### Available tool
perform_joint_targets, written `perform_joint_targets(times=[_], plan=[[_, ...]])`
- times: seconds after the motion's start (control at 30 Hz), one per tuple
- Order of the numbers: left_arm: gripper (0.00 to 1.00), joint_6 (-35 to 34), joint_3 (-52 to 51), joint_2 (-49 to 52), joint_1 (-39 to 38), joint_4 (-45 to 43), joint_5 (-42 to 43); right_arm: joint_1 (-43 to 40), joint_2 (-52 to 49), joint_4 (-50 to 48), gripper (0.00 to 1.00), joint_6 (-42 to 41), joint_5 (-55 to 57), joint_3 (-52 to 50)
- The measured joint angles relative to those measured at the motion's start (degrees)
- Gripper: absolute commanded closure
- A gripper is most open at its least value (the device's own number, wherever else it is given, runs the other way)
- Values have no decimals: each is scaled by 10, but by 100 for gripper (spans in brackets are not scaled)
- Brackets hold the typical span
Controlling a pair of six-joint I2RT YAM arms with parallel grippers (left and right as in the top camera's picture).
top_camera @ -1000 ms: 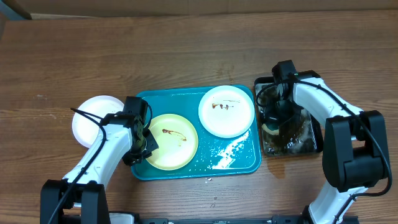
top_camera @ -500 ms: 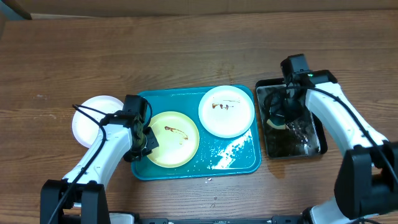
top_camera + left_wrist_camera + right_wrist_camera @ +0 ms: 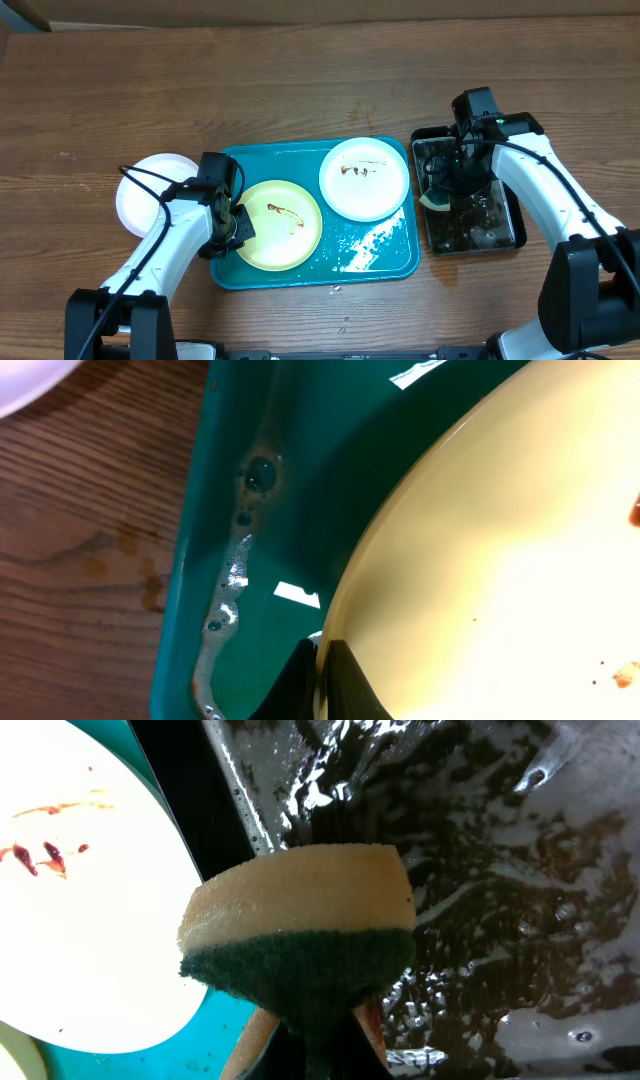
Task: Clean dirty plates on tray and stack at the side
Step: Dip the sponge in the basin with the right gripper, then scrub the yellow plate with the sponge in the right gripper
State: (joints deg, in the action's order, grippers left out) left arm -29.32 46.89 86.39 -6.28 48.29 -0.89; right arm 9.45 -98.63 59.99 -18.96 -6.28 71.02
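The teal tray [image 3: 395,262] holds a pale yellow plate [image 3: 285,228] with a brown smear and a white plate [image 3: 365,180] with brown smears. A second white plate [image 3: 145,190] lies on the table left of the tray. My left gripper [image 3: 232,232] is shut on the yellow plate's left rim [image 3: 340,610]. My right gripper [image 3: 445,190] is shut on a yellow and green sponge [image 3: 300,935] over the black water tray [image 3: 500,225]. The white plate's edge shows in the right wrist view [image 3: 90,920].
The black tray holds dark water [image 3: 500,870] and stands right of the teal tray. Foamy water lies on the teal tray's floor [image 3: 365,245] and along its left wall [image 3: 230,590]. Bare wood table [image 3: 300,80] lies behind.
My right gripper lifted the sponge out of the water. The left gripper has stayed on the yellow plate's rim.
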Motion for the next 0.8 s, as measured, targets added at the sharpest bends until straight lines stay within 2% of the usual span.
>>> perform_joint_targets(times=[0.1, 0.3, 0.43, 0.63, 0.8], plan=[[96, 12, 0, 0, 0, -6, 11, 0, 0, 0, 96, 9, -15, 0], [96, 23, 0, 0, 0, -7, 22, 13, 0, -19, 96, 71, -132, 0], [96, 25, 0, 0, 0, -5, 24, 76, 0, -53, 96, 88, -189, 0], [96, 26, 0, 0, 0, -5, 24, 217, -1, -169, 96, 38, -206, 0], [96, 26, 0, 0, -15, -5, 24, 296, -14, -260, 96, -26, -202, 0]])
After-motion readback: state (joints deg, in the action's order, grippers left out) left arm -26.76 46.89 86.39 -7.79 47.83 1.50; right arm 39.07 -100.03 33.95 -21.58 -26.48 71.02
